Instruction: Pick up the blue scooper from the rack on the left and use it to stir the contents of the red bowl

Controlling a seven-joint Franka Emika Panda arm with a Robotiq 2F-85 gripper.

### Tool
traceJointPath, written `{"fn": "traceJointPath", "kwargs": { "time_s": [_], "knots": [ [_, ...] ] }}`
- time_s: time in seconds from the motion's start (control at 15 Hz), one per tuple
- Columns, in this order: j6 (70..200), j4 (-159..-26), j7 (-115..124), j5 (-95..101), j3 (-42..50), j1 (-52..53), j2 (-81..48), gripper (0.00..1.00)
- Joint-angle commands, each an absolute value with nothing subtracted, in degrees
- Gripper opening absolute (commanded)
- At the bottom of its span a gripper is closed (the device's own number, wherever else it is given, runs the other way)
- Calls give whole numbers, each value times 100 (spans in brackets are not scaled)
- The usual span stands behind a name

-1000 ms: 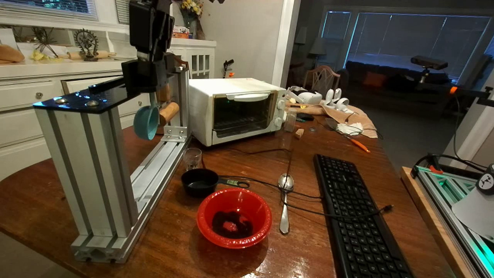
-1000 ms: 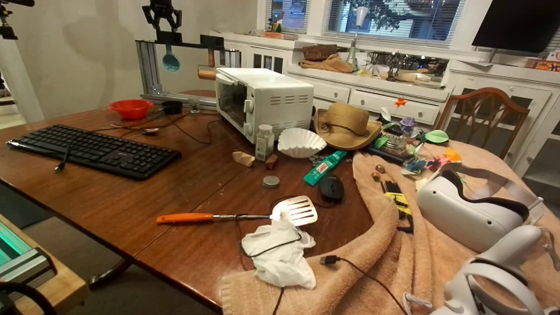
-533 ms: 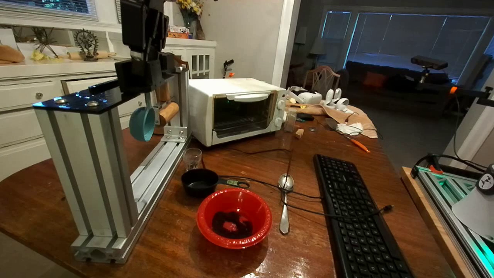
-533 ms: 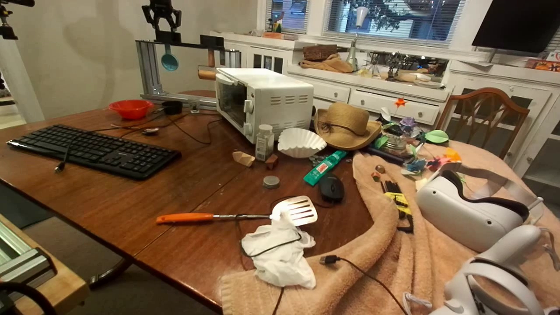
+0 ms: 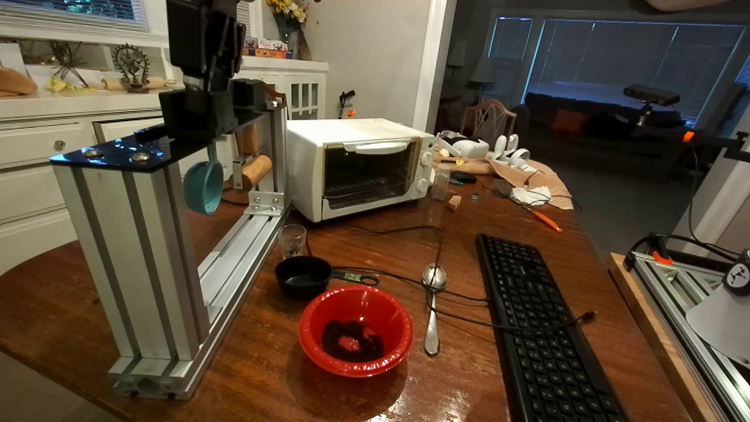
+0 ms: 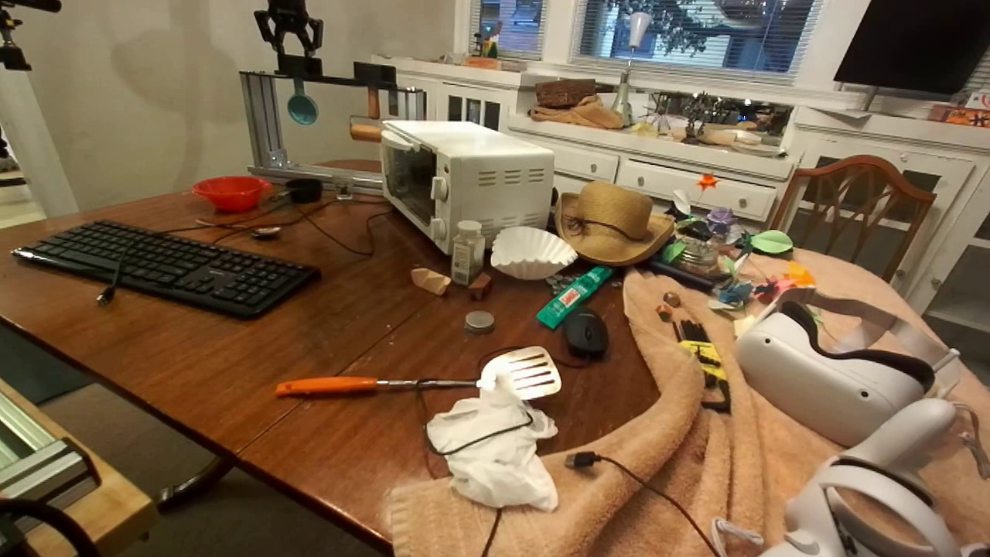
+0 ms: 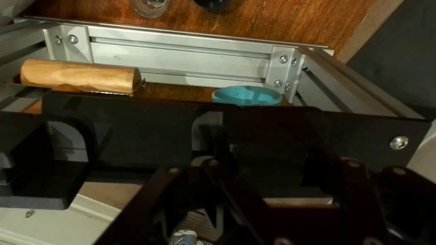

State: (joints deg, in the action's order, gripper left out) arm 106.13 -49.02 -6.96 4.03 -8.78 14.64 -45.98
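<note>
The pincer [image 6: 298, 52] stands over the rack [image 5: 135, 246], its two fingers only part-way together and apparently clasping the black block [image 5: 193, 120]; such a flat-sided mount, we judge, offers a surer hold than a thin handle. Beneath it hangs the blue scooper [image 5: 203, 187], head downward, an attitude suited to dipping from above. The block sits right at the rack's dark top, though we are unable to determine whether that top bears any weight. Farther along, a wooden-headed tool [image 5: 256, 172] hangs from the same rack, probably spaced to leave the fingers room. Lower, on the counter [image 5: 252, 363], the red bowl [image 5: 357, 368] sits near the rack, presumably for a short carry; the scooper is well apart from its dark contents [image 5: 334, 343], so no stirring is under way. We note the black cup [image 5: 302, 287] beside the bowl, which a low path could strike.
</note>
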Motion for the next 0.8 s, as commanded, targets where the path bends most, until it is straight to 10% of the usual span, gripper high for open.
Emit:
{"fn": "traceJointPath", "kwargs": {
  "time_s": [0.0,0.73],
  "knots": [
    [10351,-4321,-783,350,-928,1482,-4997,35],
    [10206,-3799,-944,403,-941,1536,-5358,35]
  ]
}}
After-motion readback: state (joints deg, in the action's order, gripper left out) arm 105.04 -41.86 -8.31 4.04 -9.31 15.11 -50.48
